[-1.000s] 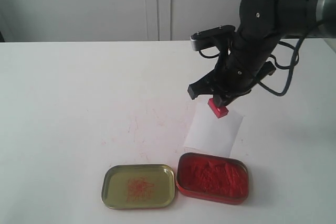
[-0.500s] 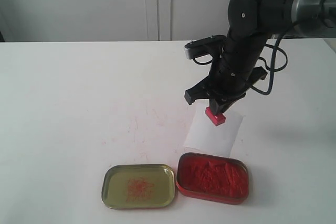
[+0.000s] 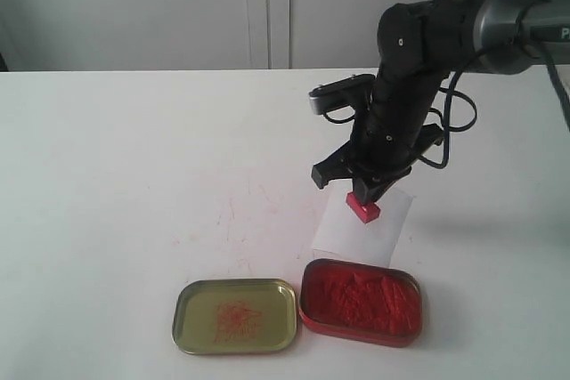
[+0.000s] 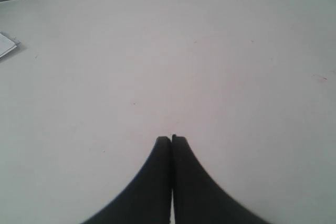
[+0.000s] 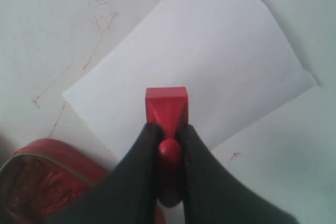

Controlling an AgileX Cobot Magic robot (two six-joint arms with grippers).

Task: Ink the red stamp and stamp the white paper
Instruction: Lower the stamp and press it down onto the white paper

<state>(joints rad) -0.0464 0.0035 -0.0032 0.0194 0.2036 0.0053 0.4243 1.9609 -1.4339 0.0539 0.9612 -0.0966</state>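
Observation:
My right gripper [image 3: 366,195] is shut on the handle of the red stamp [image 3: 363,209], whose flat base points down over the white paper [image 3: 362,230]. In the right wrist view the red stamp [image 5: 166,106] is pinched between the dark fingers [image 5: 142,156] with its knob showing, and the white paper [image 5: 210,56] spreads beneath it. I cannot tell whether the base touches the sheet. No imprint shows on the visible paper. My left gripper [image 4: 171,139] is shut and empty over bare tabletop; it is out of the exterior view.
A red-rimmed tin of red ink paste [image 3: 361,301] lies just in front of the paper. Its gold lid [image 3: 235,315], smeared with red, lies to the left of it. Faint red marks dot the table [image 3: 134,175].
My right arm has carried the red stamp down and slightly leftward over the white paper. The tins and the paper have stayed put.

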